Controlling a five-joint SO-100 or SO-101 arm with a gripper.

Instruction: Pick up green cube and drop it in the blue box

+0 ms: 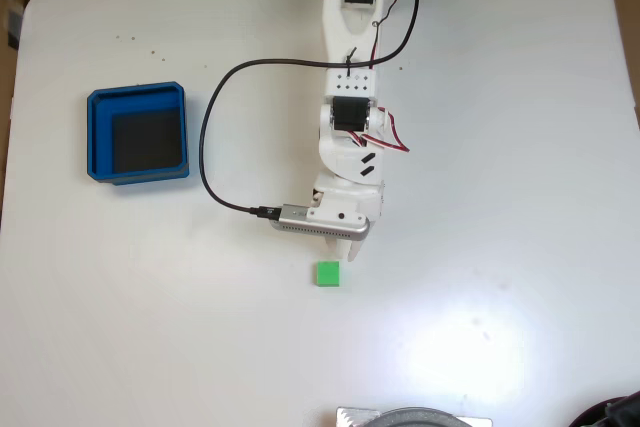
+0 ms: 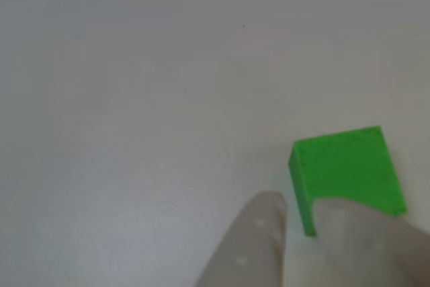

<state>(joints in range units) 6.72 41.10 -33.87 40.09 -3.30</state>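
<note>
The green cube (image 1: 327, 274) is sitting flat on the white table (image 1: 500, 147), just below the tip of the gripper (image 1: 352, 250) in the fixed view and well apart from the blue box (image 1: 137, 134), which is lying far off to the left of that view. In the other view the cube (image 2: 346, 166) is lying at the lower right, with the two pale fingers (image 2: 255, 247) reaching in from the bottom edge: one is standing to the left of the cube, the other is overlapping its near edge. The jaws are looking parted, with a narrow gap between them, and are pinching nothing; the cube is sitting mostly beyond and to the right of that gap, not squarely within it.

The cube is looking like a small, rigid plastic block, likely light and unlikely to deform or break. Its plain smooth faces may be slippery, so two opposite flat sides, taken near mid-height, are probably offering the surest hold; a corner grip would likely be twisting it out.

The blue box is showing raised walls, clipped corners and a dark floor, with nothing lying in it.
</note>
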